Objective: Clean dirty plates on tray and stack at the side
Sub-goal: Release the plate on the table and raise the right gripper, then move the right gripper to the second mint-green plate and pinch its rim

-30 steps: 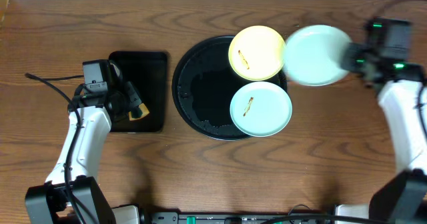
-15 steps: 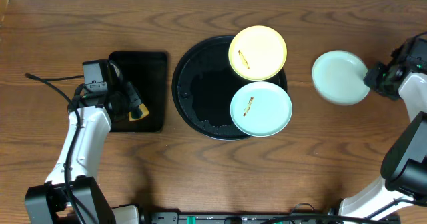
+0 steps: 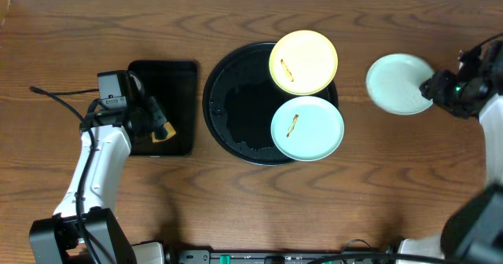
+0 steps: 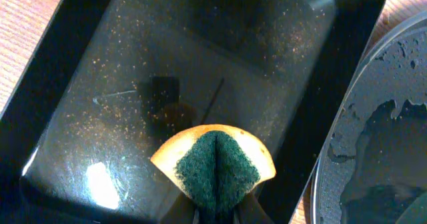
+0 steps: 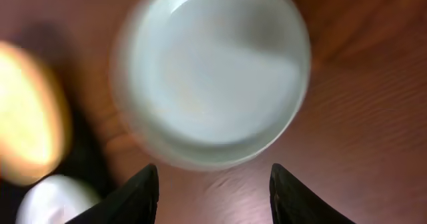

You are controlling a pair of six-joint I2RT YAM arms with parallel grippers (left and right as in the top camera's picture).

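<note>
The brown wooden table [image 3: 236, 209] runs up to a pale wall along its far edge.

From overhead, the round tray [image 3: 224, 67] sits at the table's centre. A yellow plate [image 3: 303, 61] lies over its far-right rim and a mint plate [image 3: 307, 128] over its near-right rim, each with a small brown smear. A third plate [image 3: 397, 83], also mint, is dropping to the bare wood towards the right edge, well clear of the tray. Your right gripper [image 3: 434, 87] sits at that plate's right rim. Your left gripper [image 3: 156, 126] hangs over the small tray [image 3: 169, 75] near the left edge, with a sponge [image 3: 163, 133].

In the left wrist view, the jaws are pinched tight on the sponge, folded double with its green scourer outward. The small tray's floor is speckled below it, and the round tray beside it looks wet.

The right wrist view is blurred. The jaws stand apart with nothing between them, and the third plate's rim lies just ahead of the tips. You cannot tell whether they touch it.

These plates look light, stiff and smooth, so expect them to skate on wood or wet plastic. Pinch the raised rim, one finger over and one under. The yellow plate's overhanging edge looks the easiest place to grip.
</note>
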